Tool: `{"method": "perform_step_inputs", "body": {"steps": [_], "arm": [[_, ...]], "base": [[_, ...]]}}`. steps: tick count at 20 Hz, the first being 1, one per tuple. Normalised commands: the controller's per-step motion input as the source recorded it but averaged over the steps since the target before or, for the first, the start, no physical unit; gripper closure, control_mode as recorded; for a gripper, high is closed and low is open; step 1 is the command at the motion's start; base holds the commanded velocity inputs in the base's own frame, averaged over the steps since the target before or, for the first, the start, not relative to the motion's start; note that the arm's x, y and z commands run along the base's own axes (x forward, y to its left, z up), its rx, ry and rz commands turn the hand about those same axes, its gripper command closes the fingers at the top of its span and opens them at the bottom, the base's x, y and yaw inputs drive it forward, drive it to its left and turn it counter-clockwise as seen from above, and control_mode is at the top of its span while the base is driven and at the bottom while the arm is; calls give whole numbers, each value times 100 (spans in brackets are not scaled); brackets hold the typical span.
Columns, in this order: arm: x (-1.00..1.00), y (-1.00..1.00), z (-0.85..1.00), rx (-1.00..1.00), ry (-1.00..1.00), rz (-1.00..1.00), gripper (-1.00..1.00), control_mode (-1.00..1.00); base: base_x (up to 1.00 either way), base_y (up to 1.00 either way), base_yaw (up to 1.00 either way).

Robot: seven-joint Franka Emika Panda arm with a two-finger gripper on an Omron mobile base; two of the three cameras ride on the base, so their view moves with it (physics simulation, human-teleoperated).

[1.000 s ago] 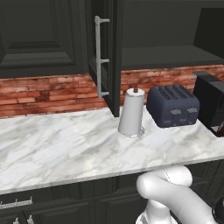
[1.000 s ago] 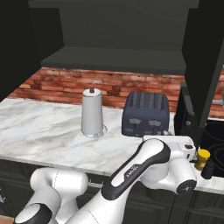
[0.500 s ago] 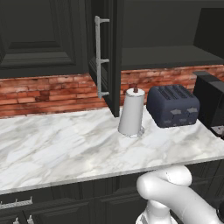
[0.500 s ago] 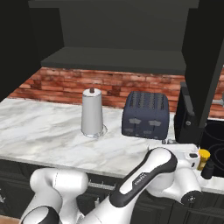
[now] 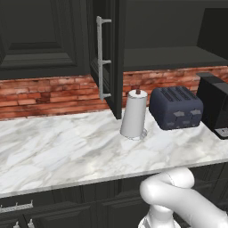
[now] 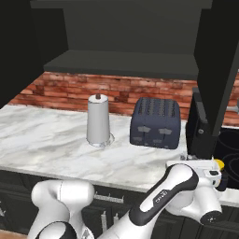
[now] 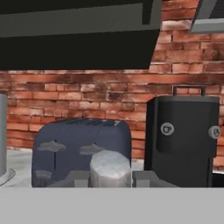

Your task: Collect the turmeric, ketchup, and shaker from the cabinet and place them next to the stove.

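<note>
- Cabinet (image 6: 126,63) is seen standing open; its door (image 5: 116,53) is swung out over the counter (image 5: 58,147), with the bar handle (image 5: 101,58) on it.
- Paper towel roll (image 5: 133,113) is set upright on the counter, just left of the toaster (image 5: 176,107) and apart from it.
- Coffee machine (image 7: 183,135) is placed right of the toaster, close beside it.
- Gripper (image 7: 110,178) is held low at the front counter edge, in front of the coffee machine. The jaws are closed on an item (image 7: 110,166), which is seen as a pale cap upright between the fingertips (image 7: 76,178).
- From the right base view, the standing turmeric's yellow top (image 6: 218,163) is seen just past the hand, beside the dark stove (image 6: 229,142).
- Step judged: the held item is being carried to its place by the stove; it is not yet set down.
- Next move, as judged: the held item is to be lowered onto bare counter beside the stove, kept upright and clear of the coffee machine, and the jaws opened only once it is resting.
- Turmeric and shaker already stand by the stove. Where the ketchup is cannot be told, nor whether it is the item held; it is judged left to be placed.
</note>
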Motion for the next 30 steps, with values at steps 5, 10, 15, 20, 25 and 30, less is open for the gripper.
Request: {"method": "perform_step_inputs", "body": {"steps": [5, 10, 15, 20, 25, 30], "arm": [[12, -21, -20, 0, 4, 0, 100, -100], [17, -6, -29, -4, 3, -2, 100, -100], [18, -4, -34, -2, 0, -2, 100, -100], [10, -17, -21, 0, 0, -1, 100, -100], [15, -25, -11, 0, 1, -1, 100, -100], [21, -20, -11, 0, 3, -2, 100, -100]], "base": [[0, 0, 0], [0, 0, 0], [0, 0, 0], [0, 0, 0], [0, 0, 0], [0, 0, 0]]}}
